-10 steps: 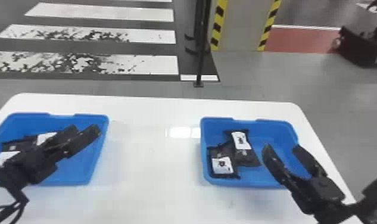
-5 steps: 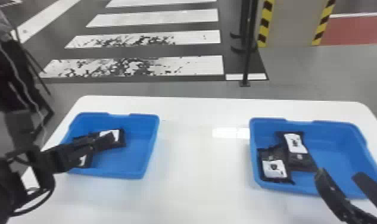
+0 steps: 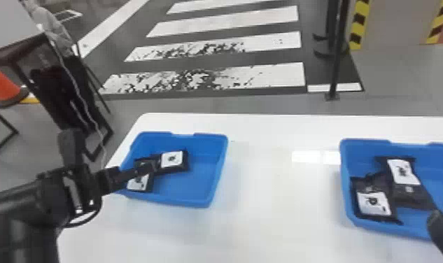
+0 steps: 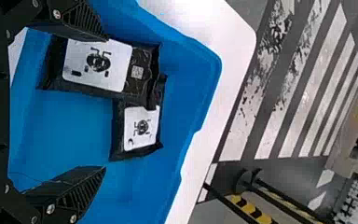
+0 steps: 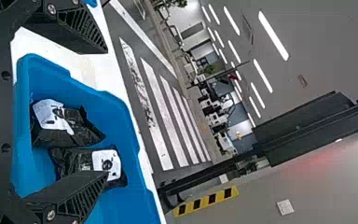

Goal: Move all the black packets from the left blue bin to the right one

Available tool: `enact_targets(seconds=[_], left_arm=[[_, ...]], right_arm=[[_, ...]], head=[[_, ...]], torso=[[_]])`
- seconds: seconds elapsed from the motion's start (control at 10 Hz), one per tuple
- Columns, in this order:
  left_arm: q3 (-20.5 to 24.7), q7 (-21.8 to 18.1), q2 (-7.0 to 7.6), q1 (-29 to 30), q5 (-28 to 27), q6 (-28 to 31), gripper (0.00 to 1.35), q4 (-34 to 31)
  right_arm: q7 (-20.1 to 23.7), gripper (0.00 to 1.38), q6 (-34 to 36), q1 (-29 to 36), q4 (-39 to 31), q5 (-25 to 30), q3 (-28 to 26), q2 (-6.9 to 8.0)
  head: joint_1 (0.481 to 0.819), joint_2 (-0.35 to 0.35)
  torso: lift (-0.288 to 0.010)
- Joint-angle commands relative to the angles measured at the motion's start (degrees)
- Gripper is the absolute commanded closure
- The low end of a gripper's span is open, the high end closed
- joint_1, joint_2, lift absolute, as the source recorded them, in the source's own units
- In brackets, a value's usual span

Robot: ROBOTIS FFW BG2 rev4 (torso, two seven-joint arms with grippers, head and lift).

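And here's my left gripper (image 3: 111, 149) at the left blue bin (image 3: 210, 189), fingers spread wide, nothing gripped! One finger (image 3: 134, 173) cuts across my head view, hiding part of the near packet (image 3: 140, 182) and the close end of the far packet (image 3: 173, 159). Both black packets lie in that bin, touching; whether my finger touches either, I can't tell.

Over to the right gripper (image 3: 441, 230), mostly cut off by the head view's edge, but the right wrist view gives it away: fingers apart, empty, by the right blue bin (image 3: 346, 182). That bin runs out of the head view too. Two more packets (image 3: 372, 204) lie in it, close together, one partly covered by a finger in the wrist view.

Around us: white table (image 3: 273, 210) between the bins, black pole (image 3: 337, 52) behind, crosswalk stripes (image 3: 259, 77) on the floor, and at far left an orange cone (image 3: 1, 85), partly cut off, near a dark frame (image 3: 28, 47).
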Motion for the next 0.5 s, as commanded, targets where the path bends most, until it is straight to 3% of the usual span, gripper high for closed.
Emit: enact_targets(seconds=[0.0,0.4], left_arm=[[-1.01,0.31,0.88,-2.91,-2.57,1.68,0.17,3.09],[-3.52,1.37,1.59,-9.38,-6.34,3.93,0.17,11.81]], right_arm=[[0.28,0.11,0.37,-0.44,0.47,-0.10,0.00,-0.03],[0.46,0.11,0.37,-0.72,1.31,-1.24,0.00,-0.12]], head=[[0.695,0.296],[0.695,0.314]], torso=[[-0.150],[-0.150]])
